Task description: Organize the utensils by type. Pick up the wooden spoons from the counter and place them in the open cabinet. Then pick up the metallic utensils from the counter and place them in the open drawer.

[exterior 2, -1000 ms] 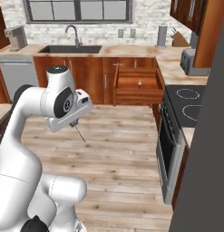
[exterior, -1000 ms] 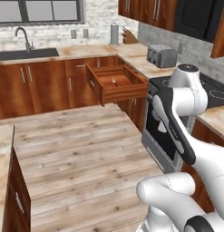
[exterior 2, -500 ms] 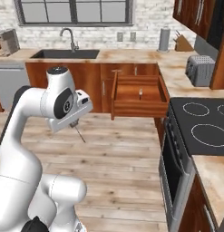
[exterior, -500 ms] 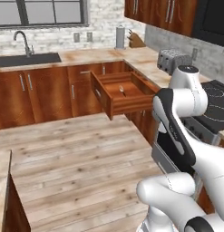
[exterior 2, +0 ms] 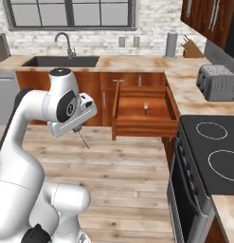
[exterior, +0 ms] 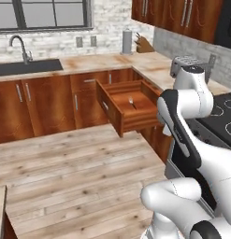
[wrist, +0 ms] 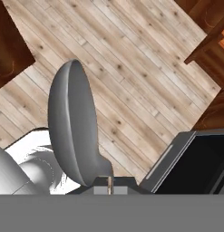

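Observation:
My gripper (exterior 2: 76,128) is shut on the small silver teaspoon (exterior 2: 83,140), which hangs down over the wooden floor, left of the open drawer (exterior 2: 144,129). In the hand view the spoon's bowl (wrist: 72,122) rises large from between my fingertips, gripper (wrist: 109,185). The reddish-brown drawer (exterior: 140,122) stands pulled out from under the marbled beige counter (exterior: 89,63). A small fork (exterior 2: 145,108) lies inside it, fork (exterior: 131,102). The wooden spoons and the open cabinet are out of view.
A sink (exterior 2: 61,60) sits under the window. A toaster (exterior 2: 217,81), a knife block (exterior 2: 190,47) and a grey canister (exterior 2: 171,45) stand on the counter (exterior 2: 184,80). The black stove (exterior 2: 218,152) is right of the drawer. Closed upper cabinets (exterior: 182,18) hang above.
The whole picture has shifted, so the base has moved: the drawer and counter now look nearer and more central. My gripper stays shut on the teaspoon in the same pose.

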Available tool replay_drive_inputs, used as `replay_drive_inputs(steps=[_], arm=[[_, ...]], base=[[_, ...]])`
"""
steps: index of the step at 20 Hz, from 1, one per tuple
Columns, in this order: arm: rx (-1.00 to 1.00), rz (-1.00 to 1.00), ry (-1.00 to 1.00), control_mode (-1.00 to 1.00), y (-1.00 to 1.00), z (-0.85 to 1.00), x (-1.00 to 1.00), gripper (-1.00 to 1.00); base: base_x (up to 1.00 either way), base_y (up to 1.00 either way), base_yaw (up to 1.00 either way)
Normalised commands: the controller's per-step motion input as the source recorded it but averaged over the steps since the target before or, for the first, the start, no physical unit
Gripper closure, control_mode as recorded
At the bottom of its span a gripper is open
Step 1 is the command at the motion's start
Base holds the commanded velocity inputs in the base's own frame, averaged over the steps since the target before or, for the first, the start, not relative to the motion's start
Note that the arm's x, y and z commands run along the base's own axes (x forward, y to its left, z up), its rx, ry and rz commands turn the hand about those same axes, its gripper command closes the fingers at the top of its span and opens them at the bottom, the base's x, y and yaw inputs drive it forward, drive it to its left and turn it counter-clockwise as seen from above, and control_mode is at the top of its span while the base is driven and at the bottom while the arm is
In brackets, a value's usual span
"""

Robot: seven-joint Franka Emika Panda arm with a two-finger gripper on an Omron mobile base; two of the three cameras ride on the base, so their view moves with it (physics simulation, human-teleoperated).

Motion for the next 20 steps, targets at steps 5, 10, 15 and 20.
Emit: replay_drive_inputs(steps=[5, 10, 15, 20], arm=[[0.0, 0.0, 0.0, 1.0, 0.0, 0.0, 0.0, 1.0], [0.0, 0.0, 0.0, 1.0, 0.0, 0.0, 0.0, 1.0], [0.0, 0.0, 0.0, 1.0, 0.0, 0.0, 0.0, 1.0], [0.0, 0.0, 0.0, 1.0, 0.0, 0.0, 0.0, 1.0]], base=[[0.59, -0.09, -0.06], [0.58, -0.17, -0.07], [0.62, -0.19, -0.08], [0.66, -0.21, -0.07]])
